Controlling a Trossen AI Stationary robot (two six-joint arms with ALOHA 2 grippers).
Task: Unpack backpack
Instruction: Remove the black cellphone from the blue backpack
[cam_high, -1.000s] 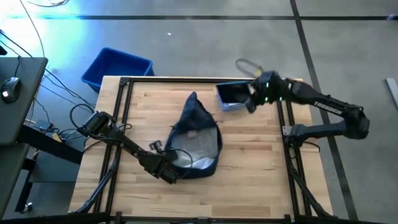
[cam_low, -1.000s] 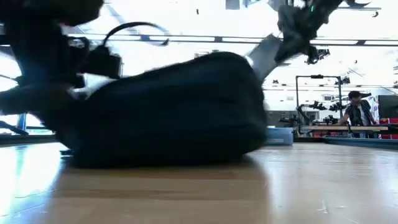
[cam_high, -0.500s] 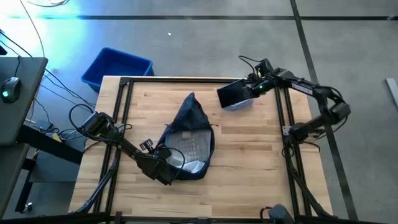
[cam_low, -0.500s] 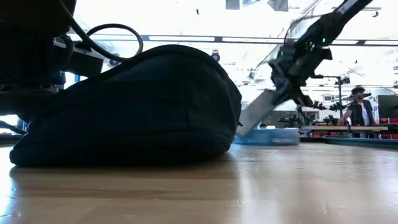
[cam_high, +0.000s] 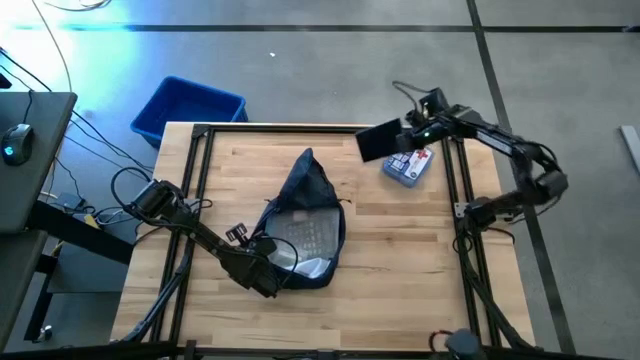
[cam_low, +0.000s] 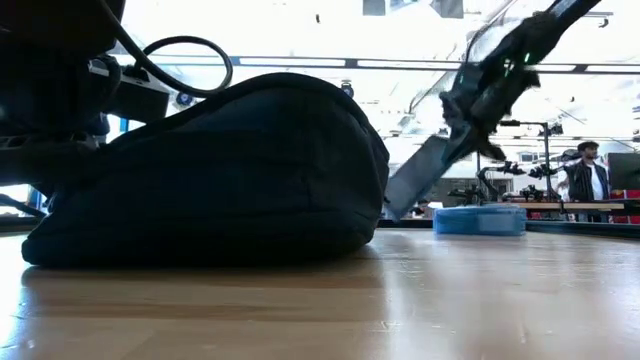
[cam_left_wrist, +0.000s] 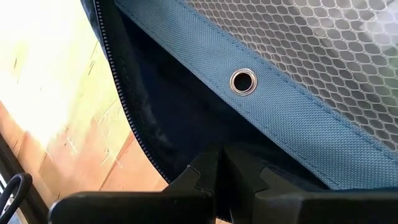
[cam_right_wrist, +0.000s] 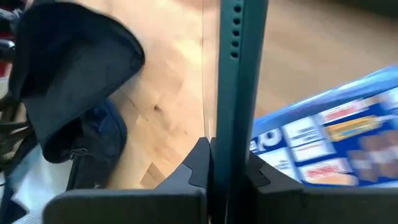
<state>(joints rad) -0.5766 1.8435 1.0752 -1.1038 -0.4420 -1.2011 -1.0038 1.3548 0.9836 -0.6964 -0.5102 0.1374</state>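
Navy fabric backpack (cam_high: 308, 222) at centre of the high view, slumped on the wooden desk (cam_high: 400, 260), mouth gaping toward lower centre with pale mesh lining (cam_left_wrist: 323, 37) exposed. Left tool (cam_high: 268, 283) at lower centre, pinched closed on the rim of the bag's opening beside the zip (cam_left_wrist: 124, 99). Right tool (cam_high: 405, 140) at upper right, clamped shut on a thin dark flat case (cam_high: 378, 142), held edge-on above the desk; blue and white printed box (cam_high: 409, 166) lying flat just below it. Likely soft and light, collapsing without support, so best taken by the reinforced hem near the metal eyelet (cam_left_wrist: 242, 81) or the zip edge, not the loose body. Mesh probably snags easily. Blue bin (cam_high: 188, 108) on the floor, upper left.
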